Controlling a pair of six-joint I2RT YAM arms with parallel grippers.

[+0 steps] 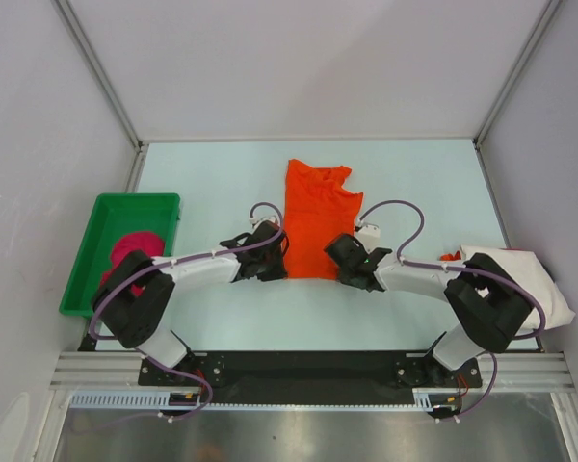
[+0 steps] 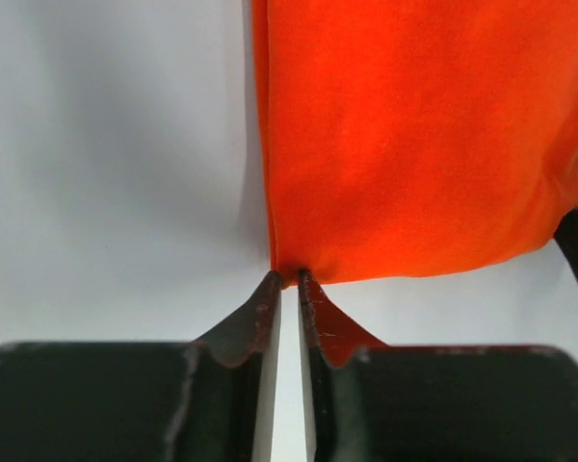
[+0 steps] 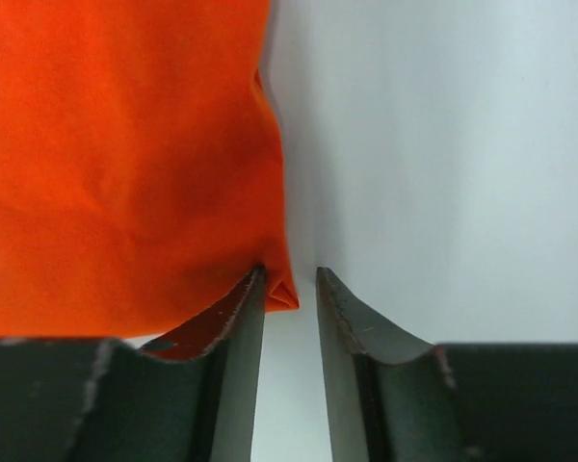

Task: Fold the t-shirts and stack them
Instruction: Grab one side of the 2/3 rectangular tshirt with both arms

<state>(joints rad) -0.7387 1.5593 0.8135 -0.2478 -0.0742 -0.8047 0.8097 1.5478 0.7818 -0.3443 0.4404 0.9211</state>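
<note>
An orange t-shirt (image 1: 316,217) lies in a long narrow strip on the middle of the table, neck end far from me. My left gripper (image 1: 280,265) is at its near left corner. In the left wrist view its jaws (image 2: 289,279) stand almost together, the tips pinching the corner of the orange cloth (image 2: 424,135). At the near right corner sits my right gripper (image 1: 340,268). It is open (image 3: 291,274); the cloth's (image 3: 116,164) corner touches one finger and the other stands apart. A magenta t-shirt (image 1: 135,248) is bunched in a green tray. An off-white t-shirt (image 1: 525,279) lies at the right edge.
The green tray (image 1: 125,199) stands at the table's left edge beside my left arm. The off-white shirt lies partly under my right arm's elbow, with a small red-orange scrap (image 1: 451,256) at its left side. Grey walls and metal frame posts close in the table.
</note>
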